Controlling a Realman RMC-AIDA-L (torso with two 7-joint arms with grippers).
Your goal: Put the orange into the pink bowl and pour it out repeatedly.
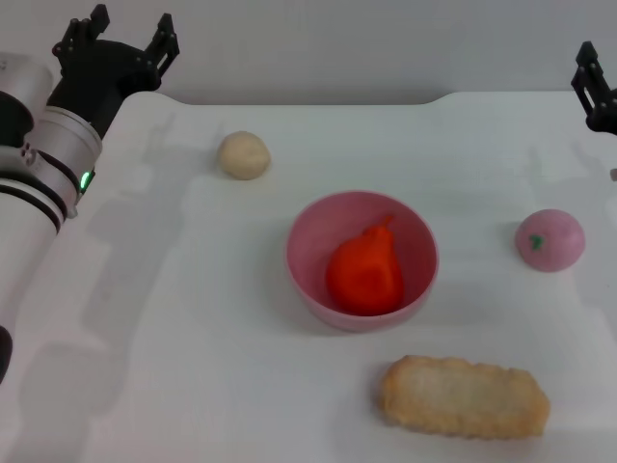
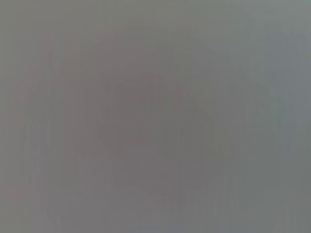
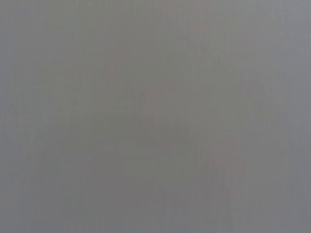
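With the orange [image 1: 364, 275] inside, I'd grip the light, slick bowl [image 1: 307, 278] by its rim; left gripper [image 1: 118, 40] open far-left, right gripper [image 1: 590, 89] part open.

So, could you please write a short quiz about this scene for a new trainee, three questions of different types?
1. True or false: the orange lies inside the pink bowl.
2. Which item lies nearest the front table edge? A) beige round lump B) pink ball with a green mark C) breaded cutlet-shaped toy food
3. Fill in: the left gripper hangs at the far left corner with its fingers ____.

Key: 1 true. 2 C. 3 open; it holds nothing. The right gripper sits at the far right edge, only partly in view.
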